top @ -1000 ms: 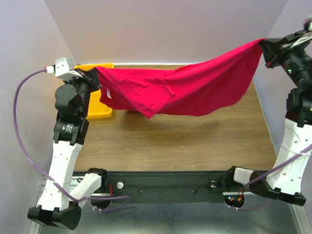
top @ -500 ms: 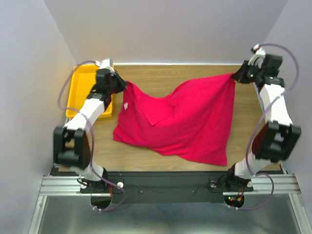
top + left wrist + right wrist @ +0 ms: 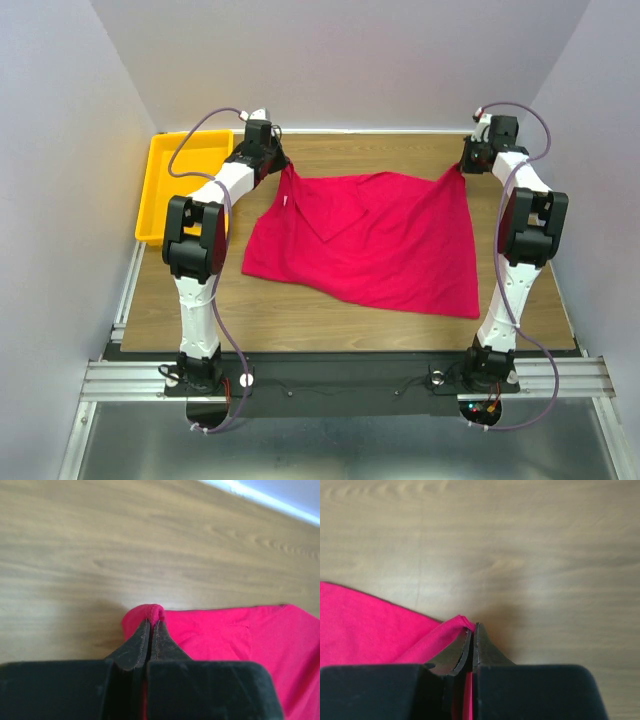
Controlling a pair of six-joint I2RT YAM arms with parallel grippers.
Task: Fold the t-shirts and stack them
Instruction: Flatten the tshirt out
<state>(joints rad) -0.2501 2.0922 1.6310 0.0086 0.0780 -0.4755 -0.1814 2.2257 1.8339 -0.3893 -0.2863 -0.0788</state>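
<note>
The crimson-red t-shirt (image 3: 370, 240) lies spread on the wooden table, its far edge stretched between both grippers. My left gripper (image 3: 283, 166) is shut on the shirt's far left corner, with the cloth pinched between its fingertips in the left wrist view (image 3: 152, 620). My right gripper (image 3: 464, 166) is shut on the far right corner, and the right wrist view shows the cloth (image 3: 380, 635) running into its closed tips (image 3: 472, 628). A flap of the shirt is folded over near its far left part. Both grippers are low, a little above the table surface.
A yellow plastic tray (image 3: 165, 190) stands at the table's far left, beside the left arm. The wooden table (image 3: 330, 310) shows bare in front of the shirt and along the far edge by the back wall.
Both arms have moved in toward the middle and lowered. The shirt, first hanging stretched in the air, now lies spread on the table with both corners still held.
</note>
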